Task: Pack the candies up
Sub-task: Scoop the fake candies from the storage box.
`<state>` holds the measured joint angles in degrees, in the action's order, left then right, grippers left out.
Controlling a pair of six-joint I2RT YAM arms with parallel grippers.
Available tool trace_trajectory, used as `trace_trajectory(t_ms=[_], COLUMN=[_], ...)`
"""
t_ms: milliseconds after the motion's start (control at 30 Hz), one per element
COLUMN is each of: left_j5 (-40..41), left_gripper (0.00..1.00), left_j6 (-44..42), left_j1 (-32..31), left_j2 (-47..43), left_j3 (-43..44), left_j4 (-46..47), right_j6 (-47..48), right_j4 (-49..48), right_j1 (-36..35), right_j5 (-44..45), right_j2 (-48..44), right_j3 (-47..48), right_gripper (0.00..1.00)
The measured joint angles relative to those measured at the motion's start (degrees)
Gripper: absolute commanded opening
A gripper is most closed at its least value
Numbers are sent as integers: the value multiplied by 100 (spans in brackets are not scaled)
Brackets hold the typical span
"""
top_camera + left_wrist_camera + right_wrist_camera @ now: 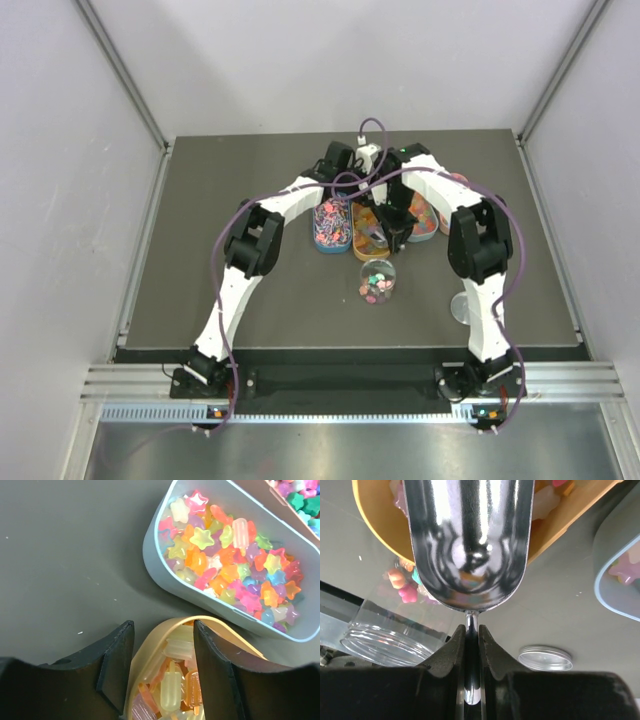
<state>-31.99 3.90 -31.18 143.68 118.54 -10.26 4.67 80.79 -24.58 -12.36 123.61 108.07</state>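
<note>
Over the orange tray (375, 522), the right gripper (472, 631) pinches the scoop (467, 535) tight by its thin handle. The left gripper (162, 667) has its fingers spread about that tray's end (contact unclear). Candies (235, 565) fill the blue tray (155, 545), and a few lie in the jar (385, 632)

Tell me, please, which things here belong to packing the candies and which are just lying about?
In the job: candies, scoop in the right gripper, clear jar, orange tray, pale blue tray.
Lying about for now: jar lid, flat on the table, apart from the jar.
</note>
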Motion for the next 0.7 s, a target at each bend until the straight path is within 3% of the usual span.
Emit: trace_trajectory(t_ms=[700], left_j5=[310], left_gripper=[53], left_j6=[188], left_j1=[20], left_j2=[201], left_j3=[212], left_j4=[-26], right_j6=[-245], right_j4=[570], right_j1=[-28], right_j5=[284], right_j2=[656], right_j3=[1200], right_gripper=[0])
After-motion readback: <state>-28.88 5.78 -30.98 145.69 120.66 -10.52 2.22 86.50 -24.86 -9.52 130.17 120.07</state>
